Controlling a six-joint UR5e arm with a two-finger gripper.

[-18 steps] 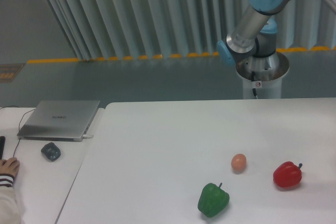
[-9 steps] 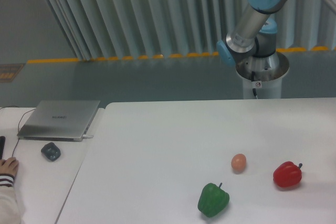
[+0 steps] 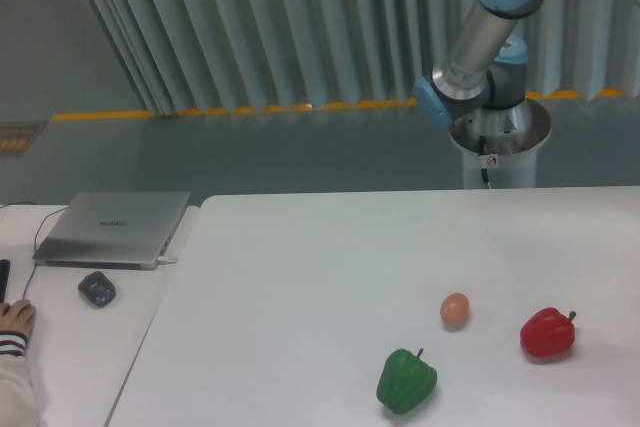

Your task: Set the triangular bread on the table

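White table (image 3: 300,267) bears egg (image 3: 455,310), red pepper (image 3: 547,333), green pepper (image 3: 406,381).

A matt white table (image 3: 300,267), glossy plastic-looking peppers (image 3: 547,334), and a brushed-metal laptop (image 3: 115,227) were seen.

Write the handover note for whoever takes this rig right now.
Gripper: out of frame; only the arm's elbow shows above the base.
Triangular bread: not visible anywhere in this view.
Table: holds a green pepper, an egg and a red pepper, all apart from each other.
Done: no bread on the table yet.
Left: placing the bread there.
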